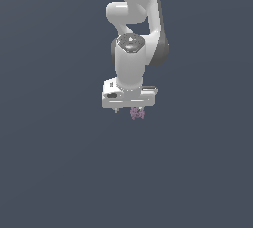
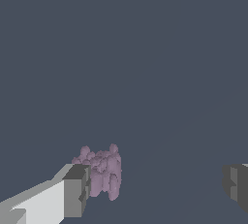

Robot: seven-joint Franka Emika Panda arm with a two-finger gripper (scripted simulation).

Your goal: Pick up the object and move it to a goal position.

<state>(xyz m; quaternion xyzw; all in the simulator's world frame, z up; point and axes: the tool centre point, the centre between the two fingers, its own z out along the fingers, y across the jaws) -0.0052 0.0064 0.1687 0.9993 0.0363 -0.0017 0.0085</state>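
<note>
Exterior view, from its left to its right: plain dark slate-blue ground on the left, featureless. Near the middle, a white Franka arm hanging straight down from the top edge, with a round grey joint cap facing the camera and a darker grey shaded flank on the exterior view's right. Below it, a wide white hand block, and under that the gripper, only partly made out: one thin finger stub toward the exterior view's left, the rest lost behind the object. Small, lumpy, mauve-pink, like a tiny bunch of grapes, sitting just under the right half of the hand block and far smaller than it. Cannot tell from here whether resting on the ground or lifted. More bare slate-blue to the right.

Wrist view: one white finger with a grey pad, the mauve cluster partly hidden behind that finger's tip. Then a broad gap of empty ground, and the second grey pad well apart at the far edge. Jaws spread wide, close to fully open; nothing clamped, the cluster partly covered by one fingertip and standing clear of the other. Cluster upright, bumpy on top, off-centre between the pads.
</note>
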